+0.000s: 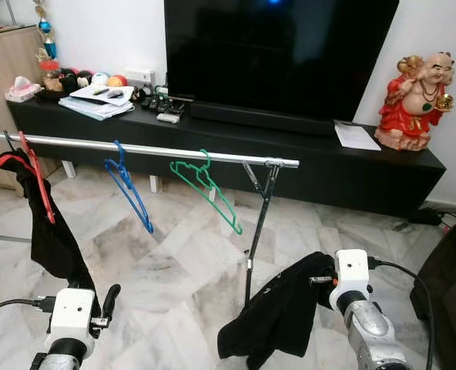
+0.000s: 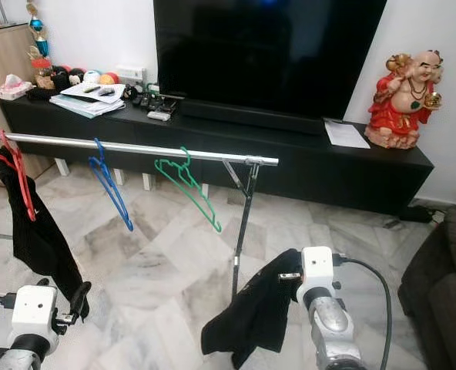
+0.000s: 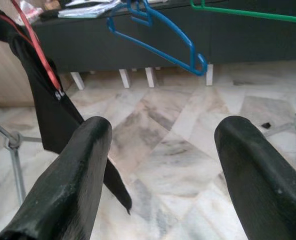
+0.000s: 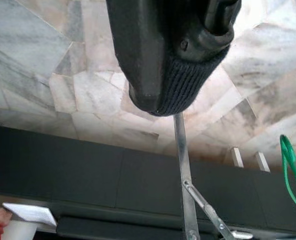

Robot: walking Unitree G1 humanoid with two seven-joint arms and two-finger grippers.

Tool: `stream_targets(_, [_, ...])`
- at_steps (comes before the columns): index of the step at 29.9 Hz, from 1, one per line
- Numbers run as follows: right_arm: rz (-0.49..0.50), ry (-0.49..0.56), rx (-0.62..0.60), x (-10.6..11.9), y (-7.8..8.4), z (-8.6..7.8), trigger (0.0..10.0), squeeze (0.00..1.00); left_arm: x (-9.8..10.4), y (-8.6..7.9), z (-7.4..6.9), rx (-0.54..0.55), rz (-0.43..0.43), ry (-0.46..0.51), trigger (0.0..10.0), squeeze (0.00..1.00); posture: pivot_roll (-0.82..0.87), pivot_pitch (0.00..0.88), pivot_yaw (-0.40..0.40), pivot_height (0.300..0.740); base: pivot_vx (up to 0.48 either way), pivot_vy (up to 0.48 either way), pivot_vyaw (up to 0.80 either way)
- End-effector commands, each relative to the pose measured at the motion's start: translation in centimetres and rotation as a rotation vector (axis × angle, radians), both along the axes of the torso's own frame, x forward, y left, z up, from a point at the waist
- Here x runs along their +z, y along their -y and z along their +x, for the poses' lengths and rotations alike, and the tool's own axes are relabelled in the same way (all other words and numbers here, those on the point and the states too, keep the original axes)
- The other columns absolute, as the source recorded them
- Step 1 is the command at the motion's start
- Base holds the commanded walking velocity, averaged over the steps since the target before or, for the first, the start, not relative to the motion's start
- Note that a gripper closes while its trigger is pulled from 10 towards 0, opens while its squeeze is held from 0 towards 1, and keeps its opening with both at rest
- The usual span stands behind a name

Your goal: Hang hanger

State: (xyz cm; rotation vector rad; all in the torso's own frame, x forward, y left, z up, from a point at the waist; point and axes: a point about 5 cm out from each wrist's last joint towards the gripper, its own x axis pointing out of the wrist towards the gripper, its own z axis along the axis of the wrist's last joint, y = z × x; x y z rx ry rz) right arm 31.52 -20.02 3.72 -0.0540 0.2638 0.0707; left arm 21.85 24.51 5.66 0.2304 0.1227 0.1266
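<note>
Two empty hangers, blue hanger (image 1: 128, 193) and green hanger (image 1: 206, 190), hung on the rail (image 1: 143, 149). My right gripper (image 4: 175, 75) was clamped on a black garment (image 1: 278, 316); left gripper (image 3: 160, 165) stood apart. I judged the garment should go onto the green one.

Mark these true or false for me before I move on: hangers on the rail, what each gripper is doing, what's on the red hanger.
1. The right gripper is shut on a black garment. True.
2. The green hanger lies on the floor. False: it hangs on the rail.
3. The left gripper is open, holding nothing. True.
4. The red hanger is bare. False: dark clothing hangs from it.
5. The blue hanger hangs between the red and the green. True.
</note>
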Motion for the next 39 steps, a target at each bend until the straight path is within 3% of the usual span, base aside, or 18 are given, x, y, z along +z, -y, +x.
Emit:
stream_targets(1, [0.001, 0.031, -0.01, 0.6, -0.1, 0.5, 10.0, 0.0, 0.6, -0.3, 0.3, -0.003, -0.005, 0.011, 10.0, 0.0, 0.16, 0.0, -0.008, 0.74, 0.266, 0.0, 0.0])
stream_targets(15, [-0.026, 0.037, 0.024, 0.2, -0.4, 0.0, 10.0, 0.0, 0.7, 0.1, 0.7, -0.006, -0.023, 0.01, 10.0, 0.0, 0.15, 0.0, -0.003, 0.74, 0.277, 0.0, 0.0])
stream_targets(24, [-0.055, 0.047, 0.059, 0.6, -1.1, 0.4, 10.0, 0.0, 0.6, 0.4, 0.5, 0.012, -0.042, 0.017, 10.0, 0.0, 0.17, 0.0, -0.027, 0.74, 0.287, 0.0, 0.64])
stream_targets(39, [-0.053, 0.034, 0.024, 0.5, -0.6, 0.4, 10.0, 0.0, 1.1, 0.7, 1.0, -0.017, -0.049, 0.036, 10.0, 0.0, 0.16, 0.0, -0.026, 0.74, 0.288, 0.0, 0.0])
